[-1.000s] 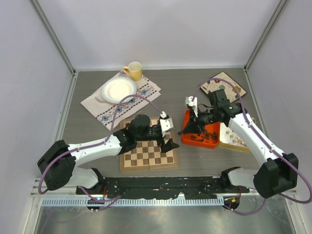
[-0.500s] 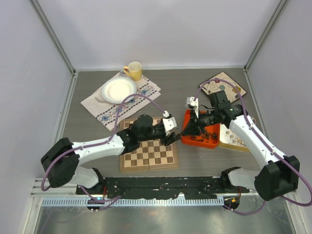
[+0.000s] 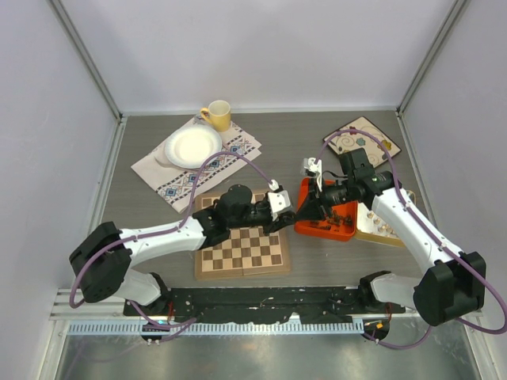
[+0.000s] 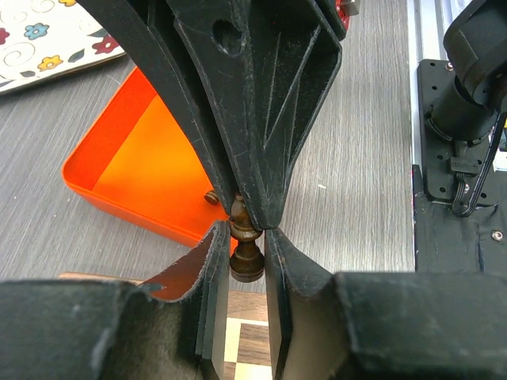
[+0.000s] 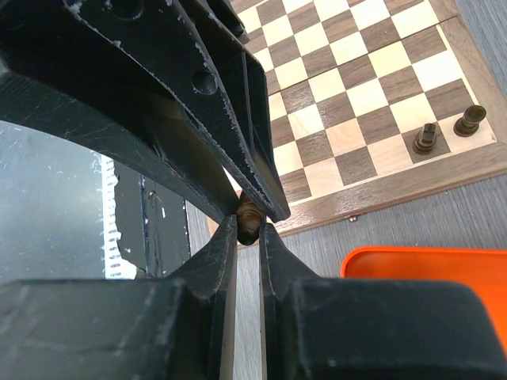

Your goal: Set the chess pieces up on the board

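Dark-brown chessman (image 4: 246, 257) pinched from both sides: right gripper (image 5: 248, 229) and left gripper (image 4: 244, 239) both clamp it. It hangs just off the board's (image 5: 348, 134) edge beside the orange tray (image 4: 135, 170).

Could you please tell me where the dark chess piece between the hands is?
Left wrist view: the dark chess piece is pinched by left hand and right hand, just off the board's edge, beside the orange tray.
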Controlling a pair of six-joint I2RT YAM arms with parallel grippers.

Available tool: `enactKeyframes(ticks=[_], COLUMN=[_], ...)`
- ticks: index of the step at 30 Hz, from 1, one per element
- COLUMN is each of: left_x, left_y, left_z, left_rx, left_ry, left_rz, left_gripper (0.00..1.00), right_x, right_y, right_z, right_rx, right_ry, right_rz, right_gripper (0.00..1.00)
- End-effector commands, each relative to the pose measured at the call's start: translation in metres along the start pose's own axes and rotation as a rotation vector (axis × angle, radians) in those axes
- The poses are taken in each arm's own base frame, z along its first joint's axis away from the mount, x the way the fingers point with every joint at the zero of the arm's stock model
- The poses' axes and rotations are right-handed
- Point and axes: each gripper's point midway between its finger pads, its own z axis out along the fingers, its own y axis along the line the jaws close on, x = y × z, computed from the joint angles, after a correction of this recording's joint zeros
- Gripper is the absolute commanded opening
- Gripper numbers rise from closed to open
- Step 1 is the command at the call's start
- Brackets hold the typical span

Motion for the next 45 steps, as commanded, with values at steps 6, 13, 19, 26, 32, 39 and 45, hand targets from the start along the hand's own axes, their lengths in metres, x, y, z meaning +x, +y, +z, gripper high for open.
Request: enactKeyframes(ticks=[6,13,19,26,32,39,45], left_x=[-0.018,-0.016,-0.017,-0.017,-0.021,-0.028,-0.033], left_y=[0.006,0.009,0.007,0.013,0.017,0.020,0.020], left_z=[0.003,0.003,0.003,0.002,0.002,0.006,0.008], left_rx=[-0.021,-0.040,-0.031,-0.076,-0.114,-0.124,-0.123], left_ry=[-0.022,-0.014,-0.015,-0.011,-0.041,-0.070,-0.093], left_rz=[0.011,0.005,-0.004,-0.075,-0.147,-0.172,-0.183], left_gripper=[0.36,0.40,0.07,0.00,0.00,0.00,0.00], right_x=[-0.014,-0.013,-0.012,-0.031,-0.055,-0.047,-0.037], right_y=[0.008,0.008,0.006,-0.001,-0.007,-0.013,-0.023], right_z=[-0.003,-0.003,-0.001,-0.010,-0.024,-0.020,-0.014], right_rx=[-0.010,-0.010,-0.005,0.038,0.054,0.066,0.085], right_ry=[-0.043,-0.042,-0.042,-0.088,-0.137,-0.131,-0.113], right_rz=[-0.038,-0.038,-0.030,0.041,0.145,0.215,0.261], right_gripper=[0.02,0.02,0.02,0.60,0.66,0.62,0.57])
